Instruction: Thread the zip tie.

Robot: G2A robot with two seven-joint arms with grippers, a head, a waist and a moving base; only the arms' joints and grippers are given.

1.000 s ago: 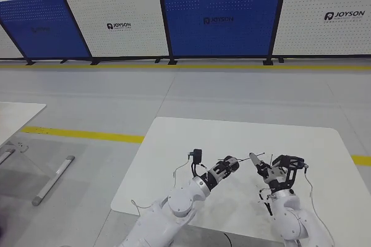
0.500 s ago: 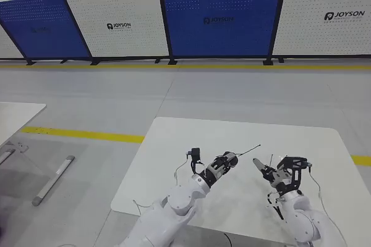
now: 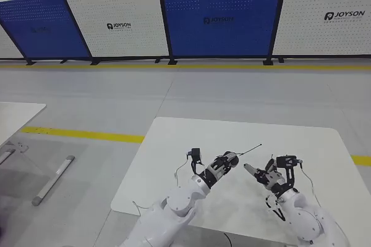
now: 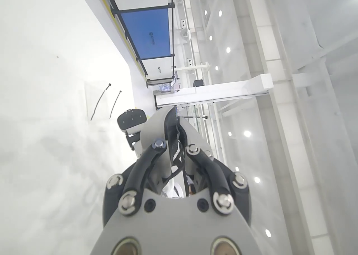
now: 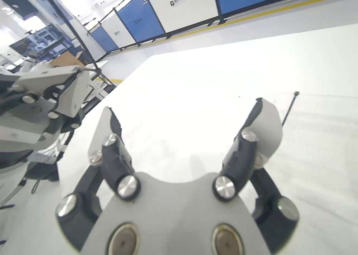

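Progress looked slight from where I stood. The left gripper (image 3: 229,160) hovered above the middle of the white bench (image 3: 191,133), its jaws pinched narrow partway along a thin black plastic zip tie (image 3: 248,150). The strip stuck out straight from them toward the far right, clear of the surface. Its far end carried a small knob, which I took for the locking head, though it was too small to be sure. No loop had been formed and neither end passed through the other. I judged that only the pick-up was done and the threading itself not yet begun.

The right gripper (image 5: 183,106) hung just to the right of the left one, a little nearer. Its jaws stood wide apart and held nothing. A pair of spare black zip ties (image 4: 100,101) lay flat on the bench, side by side, close to the right gripper and touched by neither arm.

What was left, as I reckoned it, was nearly everything: the open jaws would have to take the free part, the strip would have to be bent round, and the tail fed through the head.
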